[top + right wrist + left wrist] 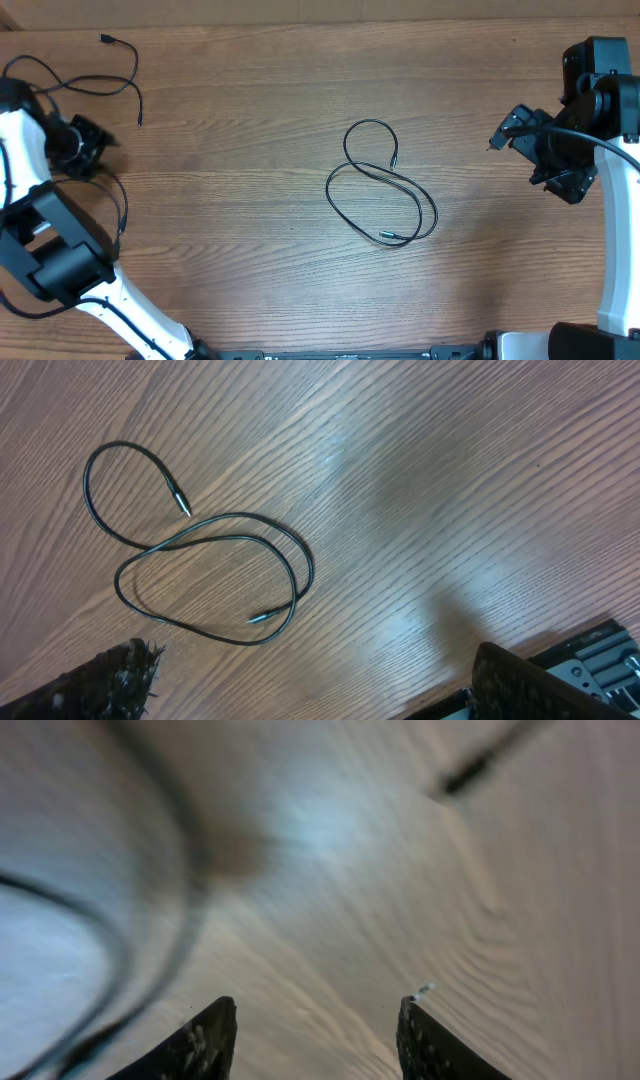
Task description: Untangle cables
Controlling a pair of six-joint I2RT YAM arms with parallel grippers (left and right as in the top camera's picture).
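Now, the left gripper (320, 1042) hovers low at the far left of the wooden table (250, 120). Its jaws stand apart with only wood between them, and two black cables sprawl just beside it. The third cable (349, 160) lies alone mid-table, crossing itself in loose loops. The right gripper (320, 685) hangs spread wide, well apart from it.

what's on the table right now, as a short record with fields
surface: wood table
cables: three, one lying well apart
centre cable: loose loops crossing over itself, both plugs showing, nothing touching it
left cables: at the far left, beside the left arm, lying loose
left claw: open, nothing between its fingers
right claw: open, empty, clear of the centre cable
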